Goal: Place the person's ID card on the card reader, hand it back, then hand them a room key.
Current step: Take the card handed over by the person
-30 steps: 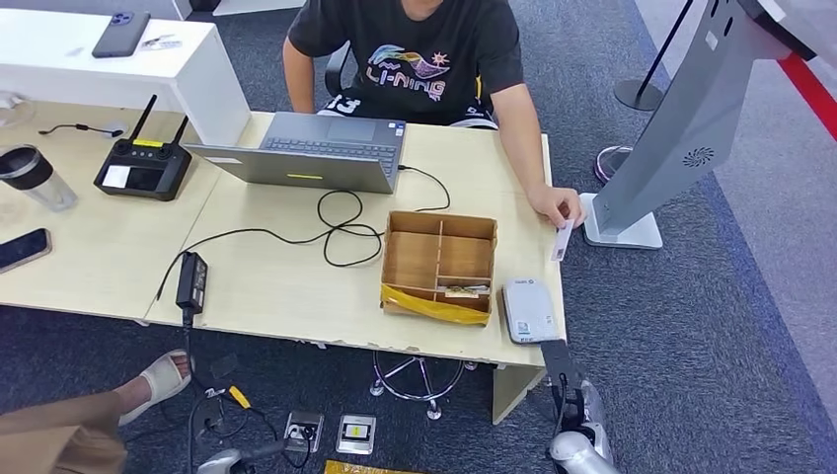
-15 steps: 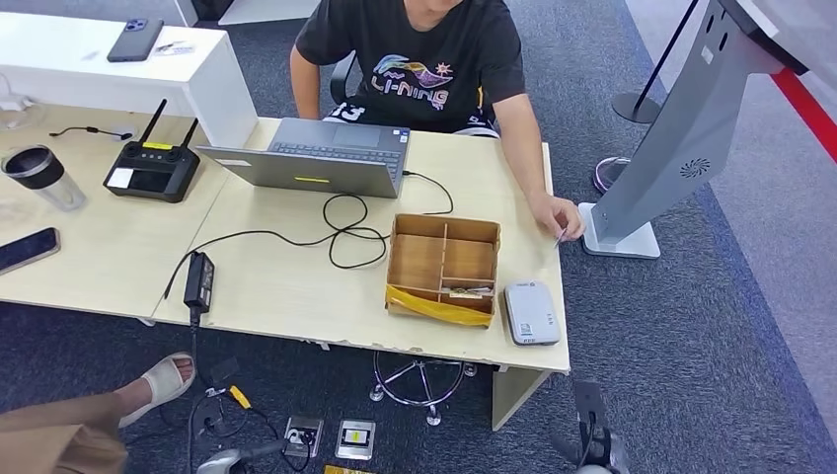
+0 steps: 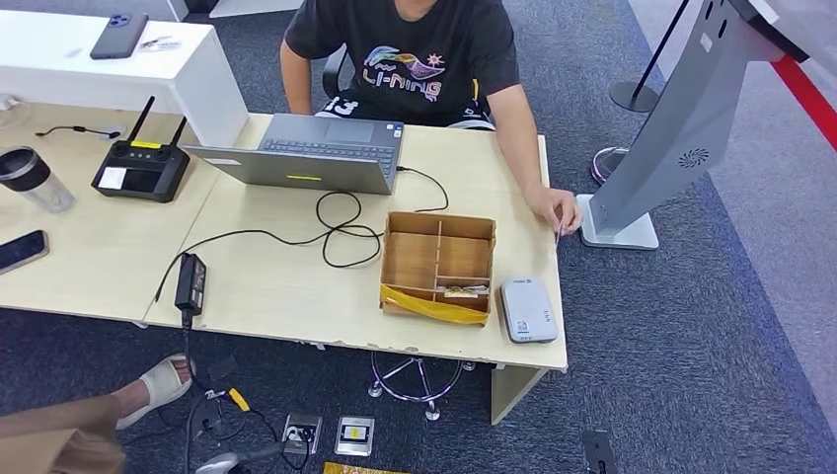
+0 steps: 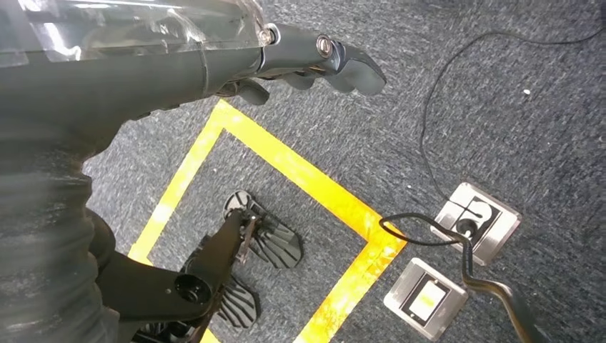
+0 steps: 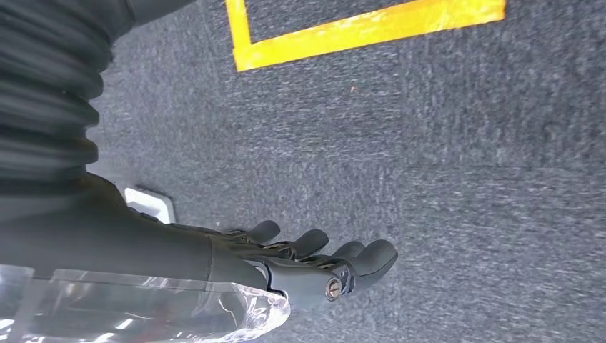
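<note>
A: ID card [image 3: 559,233]?
B: Right of centre in the head view, edge-on in the person's hand [image 3: 559,209], card reader [image 3: 528,309] just below it.
A: My hands?
B: Left hand [image 4: 314,61] and right hand [image 5: 314,261] hang empty over carpet, fingers loosely apart. First step, I judge: raise the right hand, take the card.

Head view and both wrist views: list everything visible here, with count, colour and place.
Card reader: one, white, desk's near right corner.
Divided box: one, brown cardboard, beside the reader.
ID card: one, pale, in the person's hand at the desk's right edge.
Laptop: one, grey, before the person.
Power adapter: one, black, desk's near edge.
Remote controller: one, black, left table.
Cup: one, dark-lidded, far left.
Phones: two, dark, left table and white counter.
Kiosk stand: one, grey, right.
Floor sockets: two, silver.
Left hand: empty, hanging over carpet.
Right hand: empty, over carpet.
</note>
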`<state>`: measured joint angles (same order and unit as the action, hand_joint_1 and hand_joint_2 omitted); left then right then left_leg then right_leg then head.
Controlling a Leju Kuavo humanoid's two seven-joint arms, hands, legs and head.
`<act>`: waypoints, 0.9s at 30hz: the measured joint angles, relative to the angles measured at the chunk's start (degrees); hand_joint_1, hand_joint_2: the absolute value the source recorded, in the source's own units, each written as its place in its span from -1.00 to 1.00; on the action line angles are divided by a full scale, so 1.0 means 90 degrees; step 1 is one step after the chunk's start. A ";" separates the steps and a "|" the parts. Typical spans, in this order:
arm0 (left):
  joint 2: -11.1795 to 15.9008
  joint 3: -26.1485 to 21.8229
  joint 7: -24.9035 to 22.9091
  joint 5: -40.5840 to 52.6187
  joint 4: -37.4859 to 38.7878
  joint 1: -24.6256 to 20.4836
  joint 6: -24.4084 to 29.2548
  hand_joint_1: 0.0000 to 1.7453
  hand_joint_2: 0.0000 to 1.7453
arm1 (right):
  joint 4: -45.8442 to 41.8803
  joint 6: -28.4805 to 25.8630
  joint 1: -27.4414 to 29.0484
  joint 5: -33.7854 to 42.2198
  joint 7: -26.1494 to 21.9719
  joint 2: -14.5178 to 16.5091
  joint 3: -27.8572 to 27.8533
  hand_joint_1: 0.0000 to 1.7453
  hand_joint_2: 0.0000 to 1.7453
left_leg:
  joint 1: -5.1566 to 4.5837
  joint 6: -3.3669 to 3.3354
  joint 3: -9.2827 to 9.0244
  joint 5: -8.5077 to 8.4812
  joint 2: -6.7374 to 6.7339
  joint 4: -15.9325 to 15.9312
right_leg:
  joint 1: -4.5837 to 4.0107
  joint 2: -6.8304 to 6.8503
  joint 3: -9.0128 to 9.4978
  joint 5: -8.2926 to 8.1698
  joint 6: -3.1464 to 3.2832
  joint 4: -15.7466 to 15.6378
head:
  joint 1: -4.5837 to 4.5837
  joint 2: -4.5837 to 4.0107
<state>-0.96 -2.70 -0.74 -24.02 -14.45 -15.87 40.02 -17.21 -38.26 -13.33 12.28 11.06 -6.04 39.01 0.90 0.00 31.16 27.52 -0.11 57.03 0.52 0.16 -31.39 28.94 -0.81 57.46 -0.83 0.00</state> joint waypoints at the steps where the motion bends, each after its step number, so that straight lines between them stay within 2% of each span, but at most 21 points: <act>1: 0.0000 -0.0001 0.0001 0.0019 0.0000 -0.0005 0.0000 -1.00 1.00 | 0.0005 0.0005 0.0005 -0.0004 0.0064 -0.0004 0.0000 -1.00 1.00 | 0.0000 0.0000 0.0000 0.0000 0.0000 0.0000 | 0.0000 0.0000 0.0000 0.0000 0.0000 0.0000 | 0.0000 0.0000; 8: -0.0002 -0.0018 0.0030 0.0160 0.0000 -0.0026 0.0000 -1.00 1.00 | 0.0041 0.0138 0.0180 0.0117 0.0446 -0.0038 0.0000 -1.00 1.00 | 0.0000 0.0000 0.0001 0.0000 0.0001 0.0000 | 0.0000 0.0000 -0.0001 0.0001 0.0000 0.0000 | -0.0001 0.0000; 15: -0.0002 -0.0105 0.0129 0.0289 0.0007 -0.0021 0.0000 -1.00 1.00 | 0.0075 0.0420 0.0533 0.0729 0.0458 -0.0028 -0.0077 -1.00 1.00 | 0.0000 -0.0001 0.0006 0.0003 0.0002 -0.0001 | 0.0000 0.0002 -0.0002 0.0004 0.0001 0.0000 | 0.0000 0.0000; 20: -0.0003 -0.0267 0.0223 0.0367 0.0012 -0.0002 0.0000 -1.00 1.00 | 0.0092 0.0421 0.0658 0.1617 -0.0049 0.0064 -0.0412 -1.00 1.00 | 0.0001 0.0000 0.0007 0.0003 0.0001 -0.0001 | -0.0001 0.0001 -0.0002 0.0005 0.0001 0.0001 | 0.0001 0.0000; 27: -0.0012 -0.0506 0.0280 0.0400 0.0012 0.0025 0.0000 -1.00 1.00 | 0.0094 0.0389 0.0522 0.2345 -0.0872 0.0124 -0.1032 -1.00 1.00 | 0.0000 -0.0002 0.0008 0.0002 0.0002 -0.0001 | 0.0000 0.0003 0.0000 0.0004 0.0000 0.0002 | -0.0001 0.0000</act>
<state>-1.07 -7.26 1.78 -20.43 -14.34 -15.64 40.02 -16.37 -34.76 -8.63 33.39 3.21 -4.92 29.73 0.90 -0.02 31.23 27.53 -0.09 57.02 0.51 0.18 -31.39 28.98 -0.81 57.47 -0.83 0.00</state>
